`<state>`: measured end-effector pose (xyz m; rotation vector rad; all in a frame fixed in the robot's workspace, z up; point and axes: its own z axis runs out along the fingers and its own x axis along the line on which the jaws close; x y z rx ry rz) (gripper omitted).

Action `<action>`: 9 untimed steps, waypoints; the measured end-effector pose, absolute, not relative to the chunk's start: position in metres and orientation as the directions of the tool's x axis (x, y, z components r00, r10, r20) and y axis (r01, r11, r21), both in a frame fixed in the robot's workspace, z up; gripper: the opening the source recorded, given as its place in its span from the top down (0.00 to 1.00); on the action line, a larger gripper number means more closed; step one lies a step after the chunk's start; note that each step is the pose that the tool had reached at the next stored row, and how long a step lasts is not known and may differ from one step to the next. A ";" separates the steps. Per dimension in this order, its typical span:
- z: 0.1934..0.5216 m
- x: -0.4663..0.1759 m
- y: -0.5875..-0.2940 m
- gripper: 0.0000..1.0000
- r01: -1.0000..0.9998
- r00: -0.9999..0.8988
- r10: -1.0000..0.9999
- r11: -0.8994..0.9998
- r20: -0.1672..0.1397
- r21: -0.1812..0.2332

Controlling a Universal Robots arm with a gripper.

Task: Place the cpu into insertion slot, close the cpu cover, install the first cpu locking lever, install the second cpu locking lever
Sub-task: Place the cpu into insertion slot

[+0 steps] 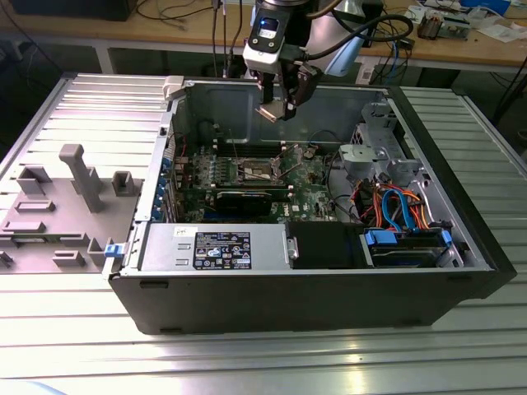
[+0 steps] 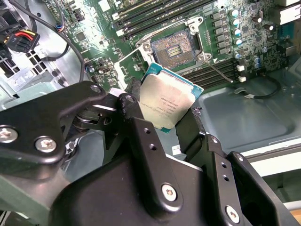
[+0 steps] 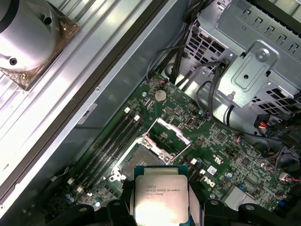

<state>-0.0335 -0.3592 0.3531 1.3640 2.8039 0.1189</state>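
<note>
Two fingers (image 2: 133,107) of the pincer (image 2: 164,106) clamp the cpu (image 2: 165,100) by its edges, above the uncovered insertion slot (image 2: 174,47).

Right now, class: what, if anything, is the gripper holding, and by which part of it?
The gripper holds the cpu, pinched by two opposite side edges, clear of the insertion slot.

The tabletop (image 1: 263,362) was silver metal with long grooves running across it. A big black computer box (image 1: 288,304) sat open in the middle of it. On the exterior view's left lay a grey plastic tray (image 1: 49,222) with blocks sticking up. Behind it all stood a long wooden bench (image 1: 165,34) with a white leg (image 1: 104,58). Black cables (image 1: 177,12) lay on the bench. Under the bench it was dark.
</note>
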 end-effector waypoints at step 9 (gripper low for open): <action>0.353 -0.033 -0.359 0.46 0.789 -0.612 0.790 0.610 0.014 0.078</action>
